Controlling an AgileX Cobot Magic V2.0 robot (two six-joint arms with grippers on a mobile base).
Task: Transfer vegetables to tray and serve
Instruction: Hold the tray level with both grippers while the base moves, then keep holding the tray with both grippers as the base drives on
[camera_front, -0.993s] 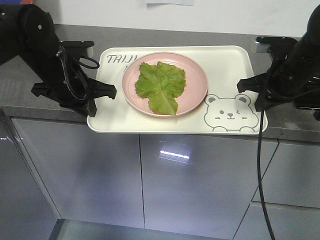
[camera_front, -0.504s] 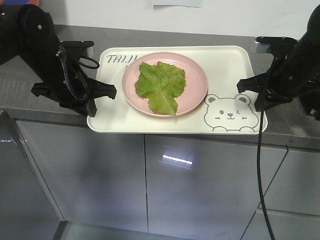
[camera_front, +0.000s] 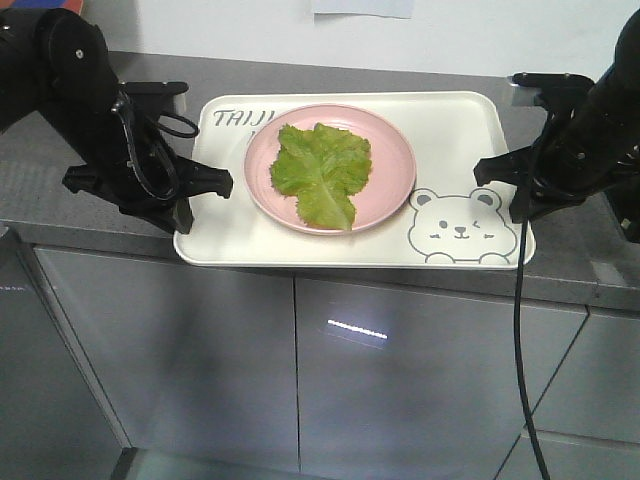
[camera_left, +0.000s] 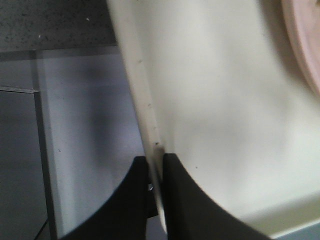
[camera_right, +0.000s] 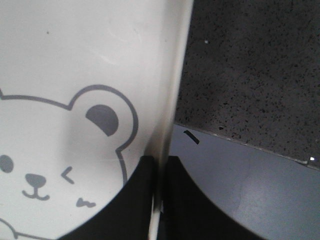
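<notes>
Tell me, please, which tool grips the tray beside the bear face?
The right tool, pinching the tray rim by the bear face; the left tool holds the lettered end.

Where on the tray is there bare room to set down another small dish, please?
The widest bare patch of the tray lies between the pink plate, the right rim and the bear face. The strip left of the plate is narrow, crowded by the left gripper clamped there; the right gripper pinches the right rim.
</notes>
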